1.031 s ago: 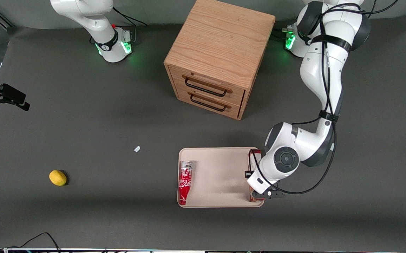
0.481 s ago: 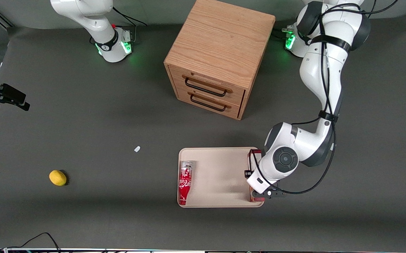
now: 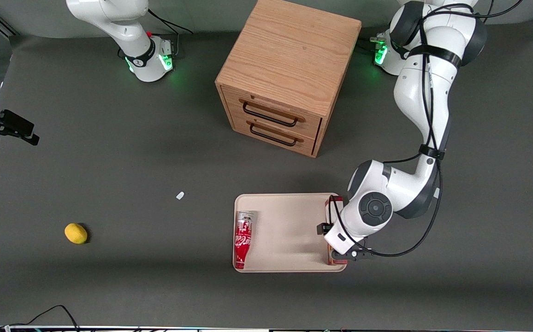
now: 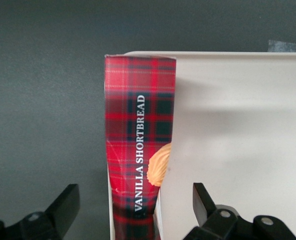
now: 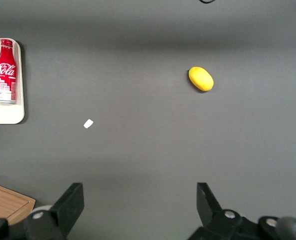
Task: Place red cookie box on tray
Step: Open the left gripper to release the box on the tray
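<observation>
Yellow comes first as we look across the table from the front: a lemon (image 3: 76, 233) lies alone toward the parked arm's end. Next we see a tiny white scrap (image 3: 180, 195). Then comes the tray (image 3: 289, 230), with a red soda bottle (image 3: 243, 240) lying on it at the edge nearest the lemon. At the tray's working-arm edge lies the red cookie box (image 4: 137, 150), resting along the rim (image 4: 213, 53). We think it is sitting on the tray now, so the main job looks done. Our gripper (image 4: 135, 210) hangs just above the box with its fingers (image 4: 62, 205) spread wide, one on each side, not touching it. What is left, we guess, is only to lift the arm away.
</observation>
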